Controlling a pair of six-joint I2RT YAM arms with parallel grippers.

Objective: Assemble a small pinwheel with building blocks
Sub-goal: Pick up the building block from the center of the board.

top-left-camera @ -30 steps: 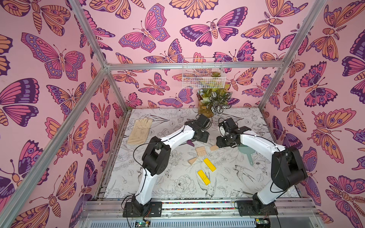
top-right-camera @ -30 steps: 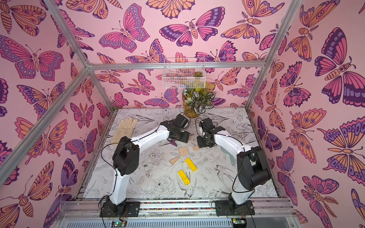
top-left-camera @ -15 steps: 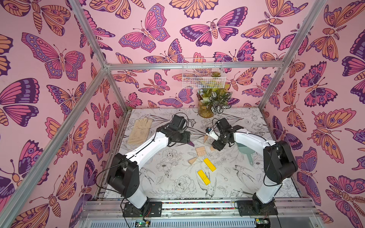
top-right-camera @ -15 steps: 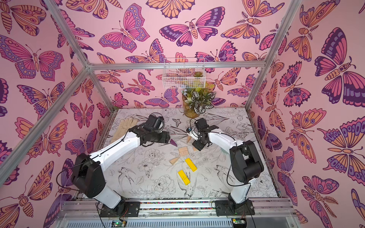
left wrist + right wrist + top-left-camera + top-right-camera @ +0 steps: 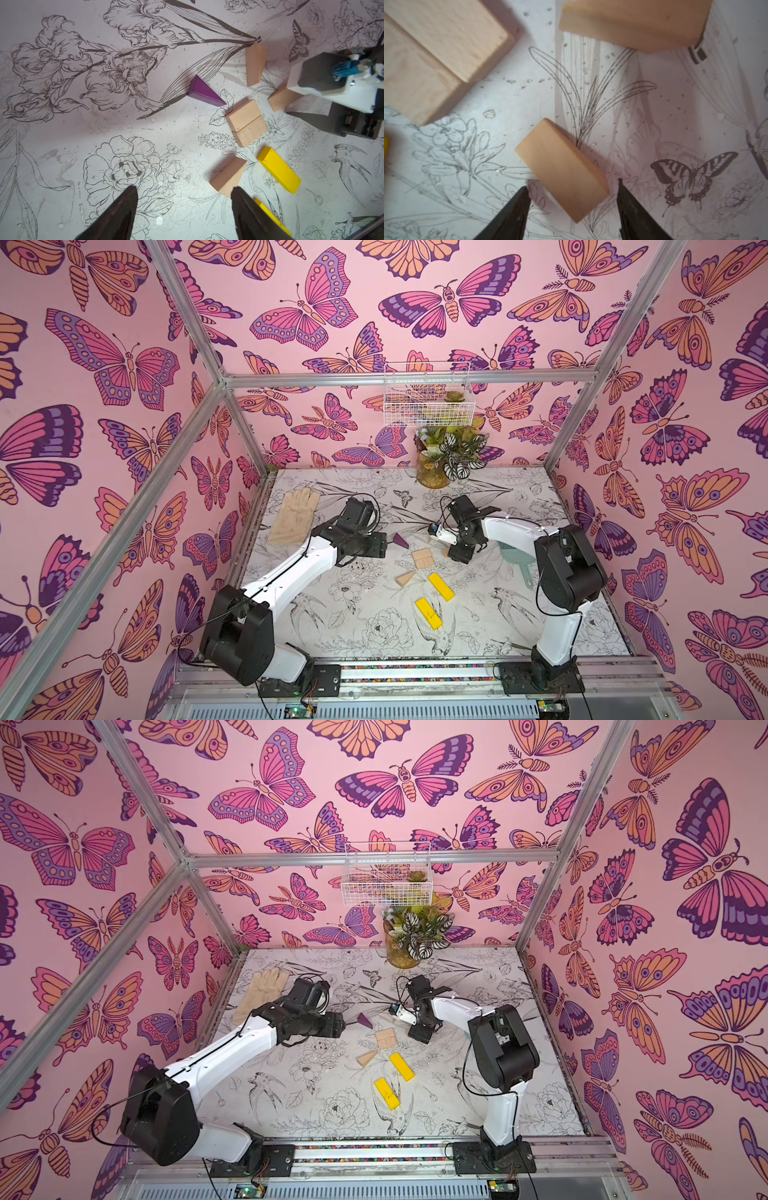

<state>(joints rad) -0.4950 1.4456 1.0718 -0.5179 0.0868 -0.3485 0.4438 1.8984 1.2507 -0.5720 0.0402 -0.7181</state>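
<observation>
Jaws spread wide and empty, the left gripper (image 5: 185, 199) hovers over the flower-printed table (image 5: 332, 614). It faces the building blocks (image 5: 405, 578), which lie loose just right of centre in the lower half of the frame in both top views. The right gripper (image 5: 572, 187), jaws likewise parted, hangs low over a small beige wedge (image 5: 562, 168) lying on the table between its fingertips; whether they touch it cannot be told. A purple wedge (image 5: 401, 540) lies alone between the two grippers. Just below it in the frame, two beige rectangles (image 5: 385, 1040) sit side by side, touching, as a square. A pale wedge (image 5: 367, 1058) lies to the square's lower left, and two yellow bars (image 5: 441, 586) lie apart lower still. A far wedge (image 5: 255, 63) rests near the right gripper. None of the wedges touches the square. A cream glove (image 5: 295, 512) lies at the table's upper left, and a potted plant (image 5: 449, 456) stands by the back wall.
</observation>
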